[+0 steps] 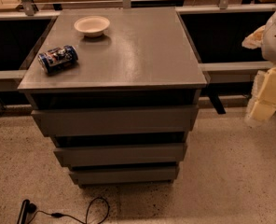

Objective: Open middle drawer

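We're seeing grey-brown flat-fronted middle drawer (120, 154) sitting between taller top front (113, 120) and slimmer bottom front (124, 174). Cream gripper (267, 97) hanging far right, well apart from it; we're not making out grip state.

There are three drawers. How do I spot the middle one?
Find the grey cabinet with a bowl and a can on top; the gripper is off to its right. The middle drawer is the second front down, shorter than the top front and taller than the bottom front.

floor (236, 171): speckled beige | black cable (93, 206) on it | light: dim
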Tool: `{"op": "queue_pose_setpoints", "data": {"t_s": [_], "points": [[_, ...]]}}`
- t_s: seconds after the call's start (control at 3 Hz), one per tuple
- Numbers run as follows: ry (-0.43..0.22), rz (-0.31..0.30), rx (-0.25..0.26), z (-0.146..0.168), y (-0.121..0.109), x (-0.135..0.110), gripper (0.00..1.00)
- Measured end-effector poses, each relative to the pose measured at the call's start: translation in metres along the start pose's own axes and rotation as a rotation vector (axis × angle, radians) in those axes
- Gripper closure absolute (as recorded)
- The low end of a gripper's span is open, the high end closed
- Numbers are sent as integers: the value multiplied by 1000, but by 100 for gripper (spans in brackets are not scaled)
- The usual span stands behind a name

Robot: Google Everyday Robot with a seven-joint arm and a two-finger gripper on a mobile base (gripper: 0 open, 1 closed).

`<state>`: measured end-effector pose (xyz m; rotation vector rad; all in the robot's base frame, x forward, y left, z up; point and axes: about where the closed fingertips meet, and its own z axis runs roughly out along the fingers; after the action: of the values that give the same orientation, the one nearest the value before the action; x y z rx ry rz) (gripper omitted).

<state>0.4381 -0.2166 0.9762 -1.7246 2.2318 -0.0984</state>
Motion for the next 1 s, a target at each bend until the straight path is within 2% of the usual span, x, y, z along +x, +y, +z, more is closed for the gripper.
{"op": "queue_pose_setpoints", "data": {"t_s": [0.33,0.67,1.0], "points": [[0,0,0,0,0,0,0],[-102,48,-24,39,10,3,0],[-273,107,-120,112,54,2,0]]}}
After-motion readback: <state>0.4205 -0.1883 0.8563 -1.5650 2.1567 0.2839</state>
